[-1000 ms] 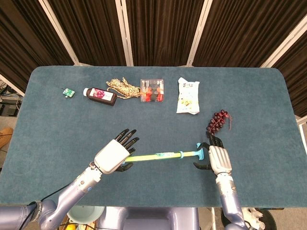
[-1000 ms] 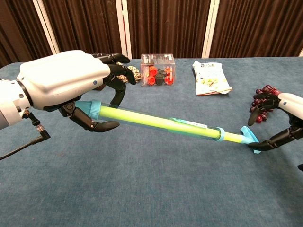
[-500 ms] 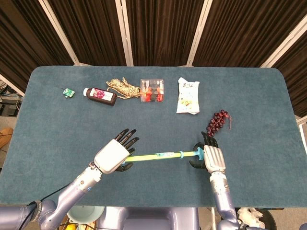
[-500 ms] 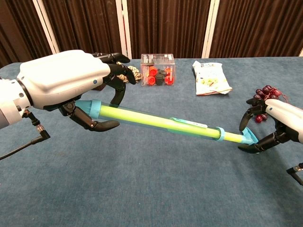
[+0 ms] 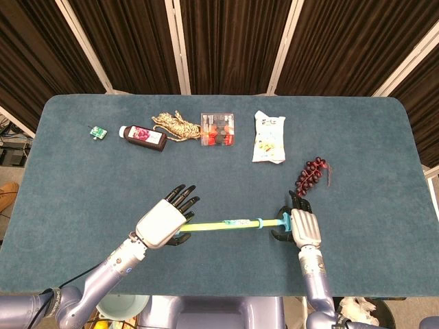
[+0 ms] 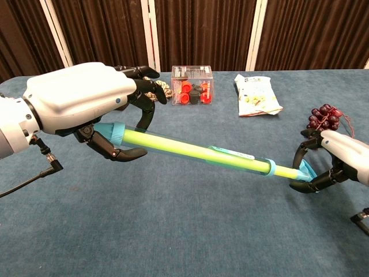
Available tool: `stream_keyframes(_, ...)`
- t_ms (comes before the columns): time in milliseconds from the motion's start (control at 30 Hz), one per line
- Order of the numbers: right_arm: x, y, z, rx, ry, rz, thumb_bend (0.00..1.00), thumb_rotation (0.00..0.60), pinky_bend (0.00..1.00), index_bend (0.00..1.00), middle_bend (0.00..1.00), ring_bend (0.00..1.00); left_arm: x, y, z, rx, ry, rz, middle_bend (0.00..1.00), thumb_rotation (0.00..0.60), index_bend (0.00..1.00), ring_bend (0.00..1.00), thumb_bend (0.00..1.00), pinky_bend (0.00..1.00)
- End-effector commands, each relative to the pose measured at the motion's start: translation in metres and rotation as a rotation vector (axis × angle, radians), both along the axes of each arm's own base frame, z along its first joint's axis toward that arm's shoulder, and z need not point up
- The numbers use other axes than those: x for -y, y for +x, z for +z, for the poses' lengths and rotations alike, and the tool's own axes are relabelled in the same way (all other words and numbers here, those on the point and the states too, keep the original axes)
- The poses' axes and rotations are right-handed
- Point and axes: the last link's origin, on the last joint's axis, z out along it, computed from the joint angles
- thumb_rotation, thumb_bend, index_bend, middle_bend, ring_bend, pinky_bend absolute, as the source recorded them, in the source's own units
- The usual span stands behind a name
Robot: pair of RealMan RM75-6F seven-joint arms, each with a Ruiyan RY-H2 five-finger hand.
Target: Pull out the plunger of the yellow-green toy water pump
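The yellow-green toy pump [image 6: 196, 151] stretches across the near middle of the table, its clear barrel [image 5: 223, 223] running left to right. My left hand [image 6: 81, 101] holds the barrel's left end, fingers above and thumb beneath, also seen as the left hand [image 5: 163, 223] in the head view. At the right end, a short length of plunger rod leads to the blue handle [image 6: 304, 172]. My right hand [image 6: 339, 158] curls its fingers over and under that handle; from above, the right hand [image 5: 302, 226] covers most of it.
A bunch of dark red grapes [image 5: 312, 175] lies just beyond my right hand. Along the back sit a snack bag [image 5: 269, 137], a clear box of red pieces [image 5: 217, 129], a coil of rope [image 5: 175, 125], a dark bottle [image 5: 143, 136] and a small green item [image 5: 98, 131].
My right hand has slid left toward the pump, and its fingers have closed in around the blue handle. The left hand and barrel have barely moved.
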Motion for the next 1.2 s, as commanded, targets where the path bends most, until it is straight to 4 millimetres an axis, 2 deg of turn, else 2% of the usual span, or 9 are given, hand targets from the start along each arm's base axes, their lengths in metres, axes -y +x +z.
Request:
stream_keyframes(33,0.0,0.001,-0.002,0.0,0.002,0.001,0.26,0.6,0.03,0.51,0.06,0.02,0.0,0.0,0.0,0.002,-0.001,0.0,0.18,0.6,0.62,0.0,0.42,0.12)
stream_keyframes(500,0.0,0.001,-0.005,-0.01,-0.004,0.004,0.37,0.6,0.03,0.59,0.08,0.04,0.0,-0.001,0.005,0.005,0.003,-0.003,0.18,0.6,0.62,0.0,0.42,0.12)
stream_keyframes(633,0.001,0.001,-0.002,-0.014,-0.007,0.007,0.39,0.6,0.03,0.61,0.08,0.04,-0.001,-0.001,0.007,0.006,0.005,-0.002,0.18,0.6,0.62,0.0,0.42,0.12)
stream_keyframes(767,0.001,-0.001,0.001,-0.028,-0.01,0.008,0.43,0.6,0.03,0.67,0.09,0.04,-0.001,-0.001,0.009,0.008,0.01,-0.003,0.18,0.6,0.62,0.0,0.42,0.12)
stream_keyframes(967,0.004,-0.007,0.008,-0.055,-0.018,-0.002,0.44,0.6,0.03,0.74,0.11,0.04,-0.001,-0.001,0.015,0.012,0.017,-0.006,0.18,0.6,0.62,0.0,0.42,0.12)
stream_keyframes(1200,0.008,-0.01,0.019,-0.073,-0.04,-0.001,0.45,0.6,0.03,0.78,0.13,0.05,0.0,-0.004,0.024,0.023,0.027,-0.004,0.18,0.6,0.62,0.0,0.42,0.12)
